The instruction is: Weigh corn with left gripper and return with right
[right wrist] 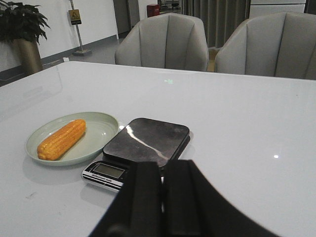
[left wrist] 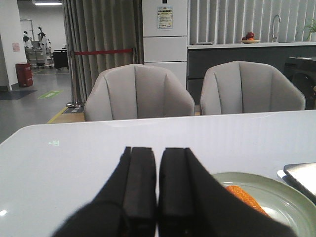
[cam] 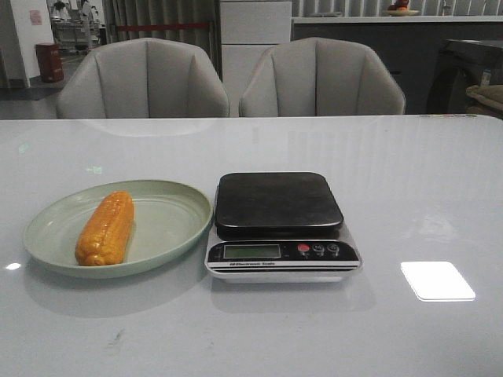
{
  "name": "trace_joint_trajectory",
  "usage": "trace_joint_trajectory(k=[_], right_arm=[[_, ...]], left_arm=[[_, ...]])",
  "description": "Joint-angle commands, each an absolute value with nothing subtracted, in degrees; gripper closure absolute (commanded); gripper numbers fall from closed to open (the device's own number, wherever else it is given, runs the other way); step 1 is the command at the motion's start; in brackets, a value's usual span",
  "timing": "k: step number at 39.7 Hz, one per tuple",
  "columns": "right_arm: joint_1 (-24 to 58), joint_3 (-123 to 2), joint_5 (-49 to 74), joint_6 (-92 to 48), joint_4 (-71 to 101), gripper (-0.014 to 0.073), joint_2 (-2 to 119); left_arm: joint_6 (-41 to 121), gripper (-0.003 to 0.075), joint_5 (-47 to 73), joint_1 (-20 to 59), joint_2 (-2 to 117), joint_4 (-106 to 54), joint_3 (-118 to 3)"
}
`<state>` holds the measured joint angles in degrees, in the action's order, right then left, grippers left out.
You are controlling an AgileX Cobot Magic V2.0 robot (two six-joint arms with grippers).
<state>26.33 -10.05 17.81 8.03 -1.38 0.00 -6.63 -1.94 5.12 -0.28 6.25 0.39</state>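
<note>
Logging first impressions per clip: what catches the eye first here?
The orange-yellow corn cob lying in the pale green round plate at front left of the white table. Just right of it, a kitchen scale with a black platform, nothing on it. Both black grippers, left and right, are shut.

A glossy pale grey worktop (cam: pixel 409 181) carries two things directly: a round green plate (cam: pixel 177 232) and a kitchen scale (cam: pixel 281 226) with a dark platform, the plate's rim just beside the scale's edge. Both lie ahead of the right arm's closed jaws; the plate sits just beyond the left arm's closed jaws, the scale further off to one side.
</note>
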Motion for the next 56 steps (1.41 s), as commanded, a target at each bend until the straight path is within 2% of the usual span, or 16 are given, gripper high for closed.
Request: trace_joint_trajectory(k=[1, 27, 37, 44, 53, 56], right_arm=[[26.0, -11.5, 13.3, 7.6, -2.0, 0.0447, 0.8], [25.5, -11.5, 13.3, 7.6, -2.0, 0.0447, 0.8], [15.3, -11.1, 12.8, 7.6, -3.0, 0.0447, 0.8], [7.9, -6.6, 7.6, 7.6, -3.1, 0.0447, 0.7], [6.4, 2.1, -2.7, 7.6, -3.9, 0.0447, -0.7], [6.4, 2.0, -1.5, 7.6, -4.0, 0.0447, -1.7]], left_arm=[[-6.8, 0.0606, -6.7, 5.5, -1.6, 6.2, 2.2], [-6.8, 0.0606, -6.7, 5.5, -1.6, 6.2, 2.2], [-6.8, 0.0606, -6.7, 5.5, -1.6, 6.2, 2.2], [-6.8, 0.0606, -6.7, 5.5, -1.6, 6.2, 2.2], [-6.8, 0.0606, -6.7, 5.5, -1.6, 6.2, 2.2], [-6.8, 0.0606, -6.7, 5.5, -1.6, 6.2, 2.2]])
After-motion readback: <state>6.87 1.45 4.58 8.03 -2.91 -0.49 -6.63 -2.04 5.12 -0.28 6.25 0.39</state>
